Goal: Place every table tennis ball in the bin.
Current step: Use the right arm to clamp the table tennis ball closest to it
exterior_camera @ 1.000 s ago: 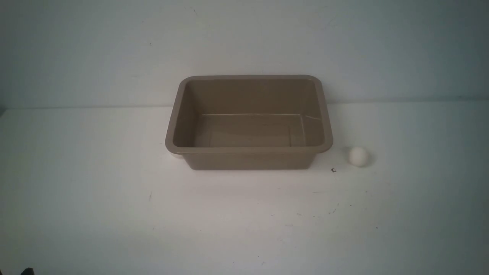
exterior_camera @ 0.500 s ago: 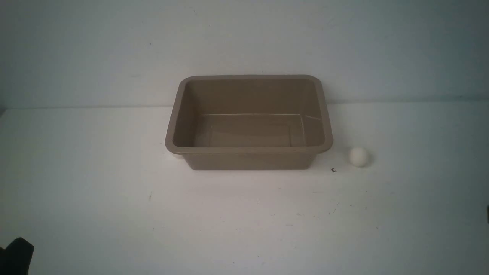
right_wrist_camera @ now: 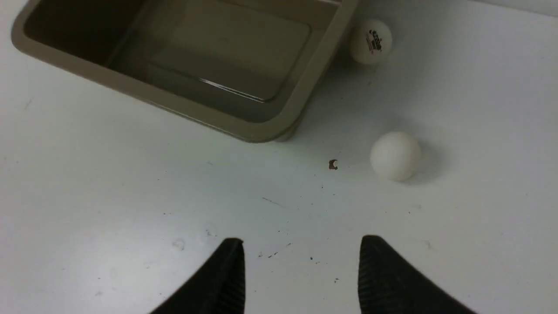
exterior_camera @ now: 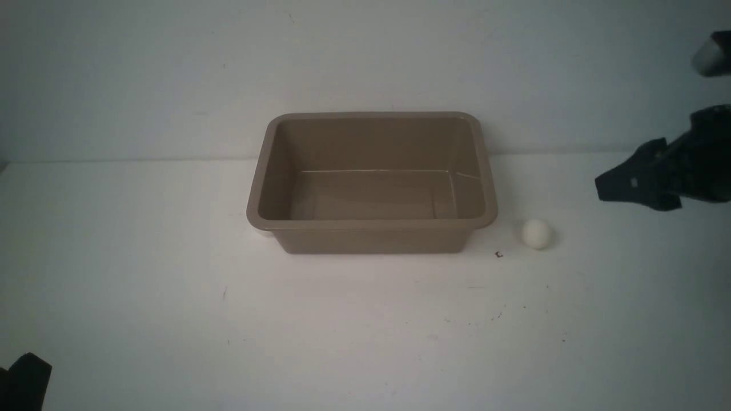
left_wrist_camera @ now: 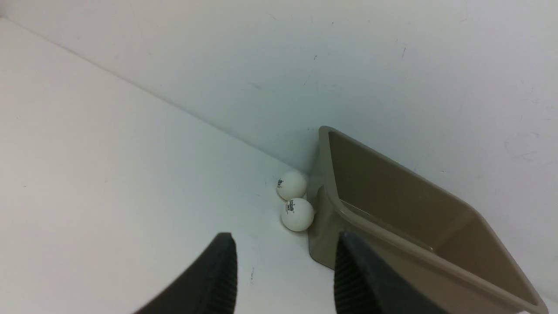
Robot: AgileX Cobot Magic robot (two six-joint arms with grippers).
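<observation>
Right pincer (right_wrist_camera: 301, 250) has swung in above the desk (right_wrist_camera: 130, 196), jaws now parted and empty; nearest ball (right_wrist_camera: 395, 155) awaits pickup, bin (exterior_camera: 371, 224) holds none.

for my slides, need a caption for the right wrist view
Right gripper, jaws open, facing a plain ball and a logo ball beside the empty bin

Bare counter (exterior_camera: 171, 297) lies open in front of the bin (exterior_camera: 371, 226). The plain ball (exterior_camera: 537, 234) off the bin's right front corner has room all round. Two printed balls (left_wrist_camera: 291, 185) (left_wrist_camera: 297, 214) sit hemmed between the bin's left side and the back wall (left_wrist_camera: 392, 65).
</observation>
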